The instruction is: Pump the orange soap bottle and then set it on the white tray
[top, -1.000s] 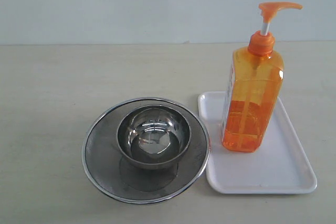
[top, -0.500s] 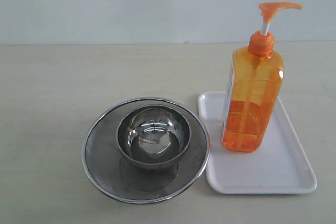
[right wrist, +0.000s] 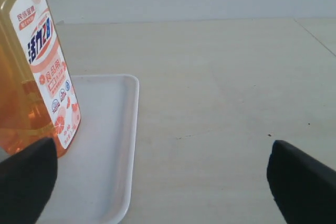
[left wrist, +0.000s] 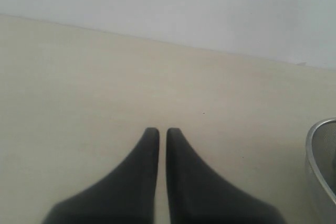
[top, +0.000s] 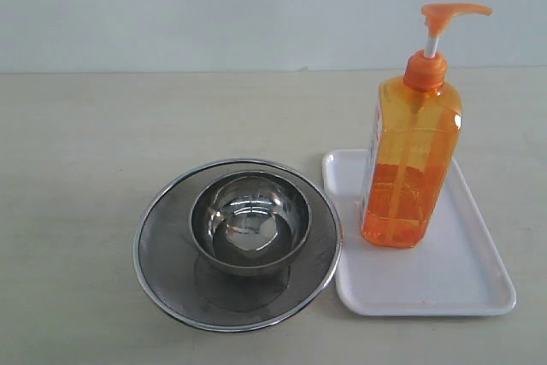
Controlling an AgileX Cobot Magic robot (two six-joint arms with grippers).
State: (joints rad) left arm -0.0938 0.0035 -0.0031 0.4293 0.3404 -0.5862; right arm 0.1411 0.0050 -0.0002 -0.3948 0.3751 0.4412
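Note:
The orange soap bottle (top: pixel 410 164) stands upright on the white tray (top: pixel 444 284), near the tray's far left part, its pump head (top: pixel 453 13) raised. In the right wrist view the bottle (right wrist: pixel 34 77) rests on the tray (right wrist: pixel 110 156). My right gripper (right wrist: pixel 163 174) is open, its fingers wide apart with nothing between them, beside the tray. My left gripper (left wrist: pixel 163 132) is shut over bare table, holding nothing. Neither gripper appears in the exterior view.
A round steel mesh strainer (top: pixel 162 254) with a steel bowl (top: pixel 249 220) inside sits left of the tray, touching its edge. The strainer's rim (left wrist: pixel 317 161) shows in the left wrist view. A pale wall bounds the table's far edge.

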